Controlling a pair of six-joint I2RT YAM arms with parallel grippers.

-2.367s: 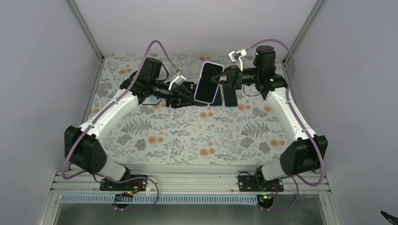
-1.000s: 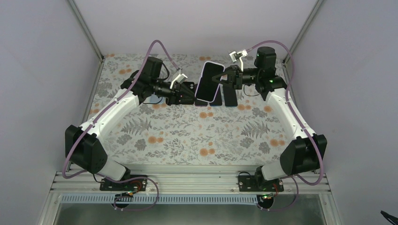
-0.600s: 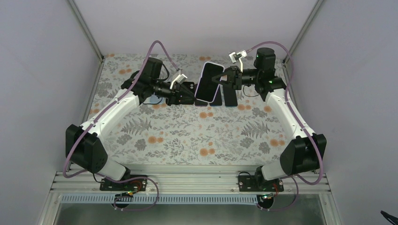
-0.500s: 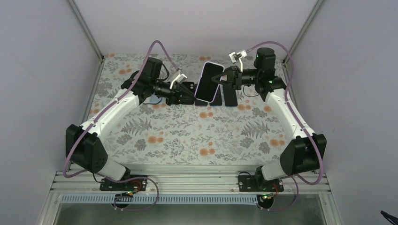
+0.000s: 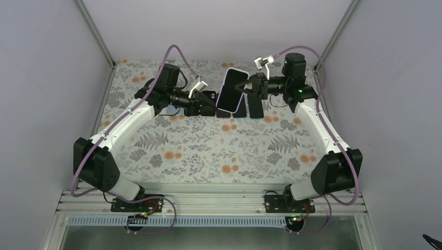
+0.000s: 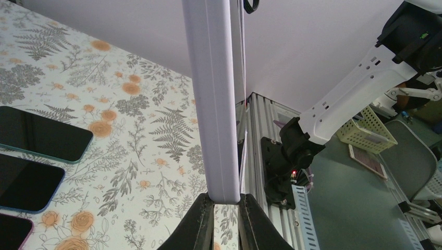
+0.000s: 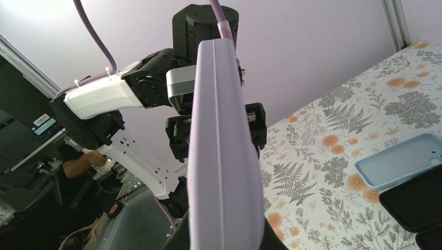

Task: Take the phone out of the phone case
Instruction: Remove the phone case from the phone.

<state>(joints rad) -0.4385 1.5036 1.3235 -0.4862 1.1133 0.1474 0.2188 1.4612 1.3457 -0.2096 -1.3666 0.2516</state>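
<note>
Lavender phone case (image 7: 224,156), one, with the phone (image 5: 231,92) inside, stands upright above your floral tabletop (image 5: 208,151). Both claws pinch it: left claw (image 5: 212,106) low, right claw (image 5: 242,88) higher (three dark phones (image 6: 41,133) lie below).

White-shelled left arm (image 5: 125,119) and right arm (image 5: 322,124) with black joints, each looped by a purple cable (image 5: 172,48)
</note>
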